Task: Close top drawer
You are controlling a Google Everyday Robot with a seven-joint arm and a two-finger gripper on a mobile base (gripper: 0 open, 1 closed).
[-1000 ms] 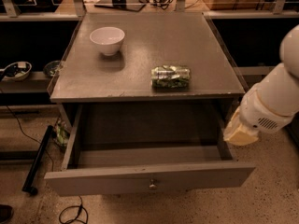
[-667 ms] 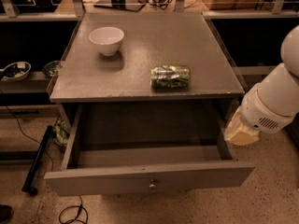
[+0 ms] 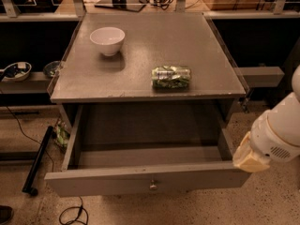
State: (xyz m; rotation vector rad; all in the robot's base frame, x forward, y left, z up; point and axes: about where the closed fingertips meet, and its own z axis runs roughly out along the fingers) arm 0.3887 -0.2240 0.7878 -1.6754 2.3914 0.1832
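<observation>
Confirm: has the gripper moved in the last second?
Yes. The gripper has dropped lower and slightly right in view, from beside the right wall of the top drawer to the right end of its front panel.

End effector (image 3: pixel 251 157) low, at far right

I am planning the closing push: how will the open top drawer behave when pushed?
The top drawer looks empty, so it probably slides lightly. Its front is wide; a push from the gripper, beside its right end, may skew it. The panel looks stiff.
</observation>
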